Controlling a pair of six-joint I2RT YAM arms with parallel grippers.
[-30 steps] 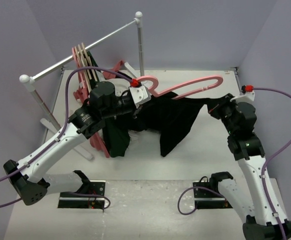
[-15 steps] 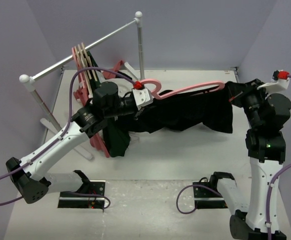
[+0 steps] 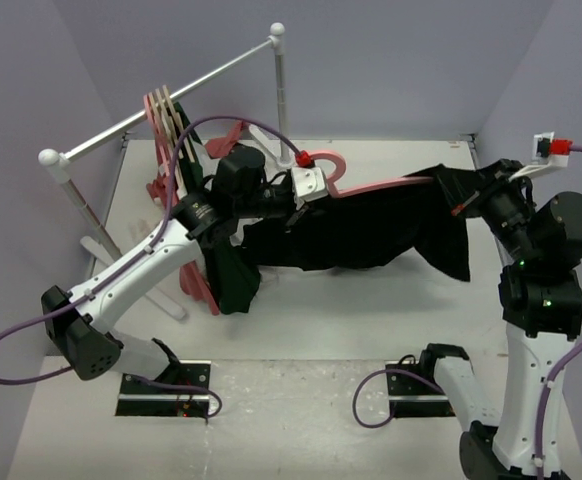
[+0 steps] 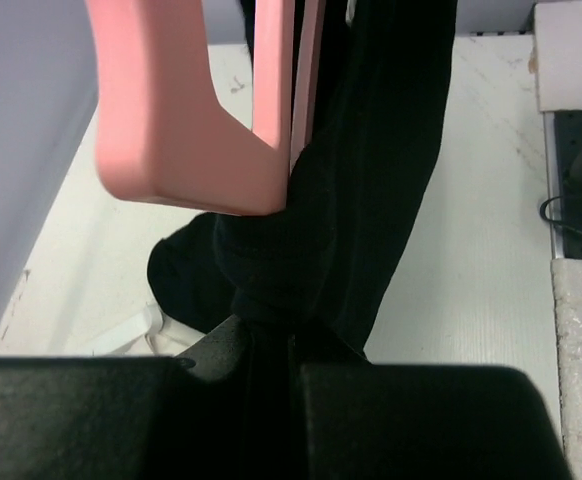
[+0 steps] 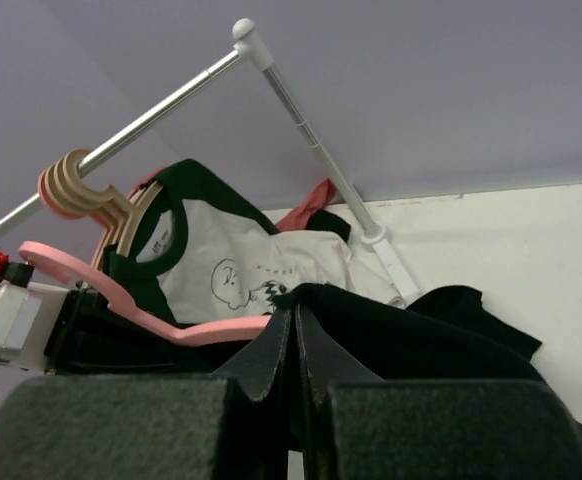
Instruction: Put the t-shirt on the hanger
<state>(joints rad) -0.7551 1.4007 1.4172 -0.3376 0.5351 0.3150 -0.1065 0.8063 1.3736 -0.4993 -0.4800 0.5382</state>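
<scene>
The pink hanger (image 3: 391, 184) is held in the air over the table, its hook (image 3: 329, 165) toward the rack. My left gripper (image 3: 316, 192) is shut on it just below the hook, with cloth bunched at the fingers. The black t-shirt (image 3: 361, 230) hangs spread along the hanger's arm between both grippers. In the left wrist view the hanger (image 4: 191, 120) and t-shirt (image 4: 371, 150) run down into my left gripper (image 4: 291, 345). My right gripper (image 3: 468, 198) is shut on the t-shirt's right edge. In the right wrist view the right gripper (image 5: 296, 310) pinches the t-shirt (image 5: 411, 340), beside the hanger (image 5: 121, 295).
A clothes rack stands at the back left, with its rail (image 3: 171, 95) and post (image 3: 281, 85). Beige hangers (image 3: 166, 120) hang on the rail. A dark green garment (image 3: 233, 280) droops beneath my left arm. A white printed shirt (image 5: 261, 270) hangs behind the hanger.
My left arm has carried the hanger to the right. My right arm has risen and pulled the t-shirt's edge right, spreading the cloth wider along the hanger.
</scene>
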